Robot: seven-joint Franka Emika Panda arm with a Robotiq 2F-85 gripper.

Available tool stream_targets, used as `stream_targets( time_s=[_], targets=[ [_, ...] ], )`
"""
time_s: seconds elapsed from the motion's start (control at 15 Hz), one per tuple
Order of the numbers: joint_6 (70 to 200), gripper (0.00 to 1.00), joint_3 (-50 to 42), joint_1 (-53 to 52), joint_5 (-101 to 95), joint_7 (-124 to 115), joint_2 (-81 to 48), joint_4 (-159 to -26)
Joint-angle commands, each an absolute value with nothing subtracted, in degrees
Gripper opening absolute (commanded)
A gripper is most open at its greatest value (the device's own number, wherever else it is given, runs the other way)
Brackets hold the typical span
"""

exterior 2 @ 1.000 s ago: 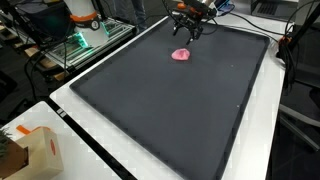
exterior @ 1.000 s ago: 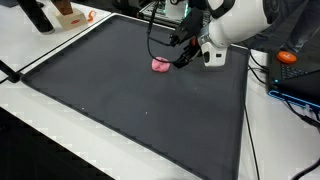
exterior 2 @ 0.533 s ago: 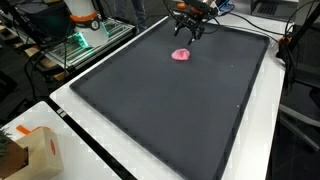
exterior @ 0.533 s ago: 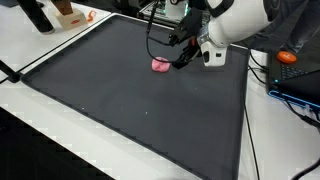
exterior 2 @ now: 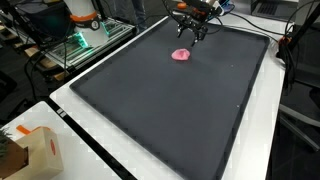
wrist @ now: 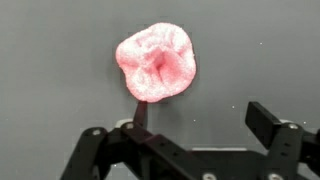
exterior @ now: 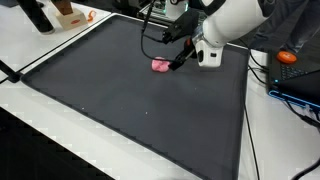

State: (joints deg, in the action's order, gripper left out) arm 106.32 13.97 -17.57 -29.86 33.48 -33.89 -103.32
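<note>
A crumpled pink soft object lies on the dark grey mat; it also shows in both exterior views. My gripper hovers just above and beside it, open, with nothing between the fingers. One black fingertip sits at the pink object's lower edge, the other finger stands well off to the right. In both exterior views the gripper hangs close over the pink object near the mat's far end.
The mat covers most of a white table. Orange and black items stand beyond a far corner, an orange object and cables lie beside the arm, and a cardboard box sits at a near corner.
The arm has shifted slightly left over the pink object in an exterior view; the pink object has not moved and the gripper stays open.
</note>
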Motion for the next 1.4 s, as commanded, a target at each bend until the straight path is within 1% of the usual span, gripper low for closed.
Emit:
stream_targets(
  time_s=[0.0, 0.93, 1.33],
  targets=[
    [108.27, 1.00, 13.41, -16.88, -29.46, 30.59, -33.08, -103.86],
    [111.77, 1.00, 10.11, -13.92, -24.64, 14.69, -32.07, -100.75],
    [111.04, 1.00, 8.32, -11.15, -16.22, 6.63, -29.17, -101.24]
  ],
)
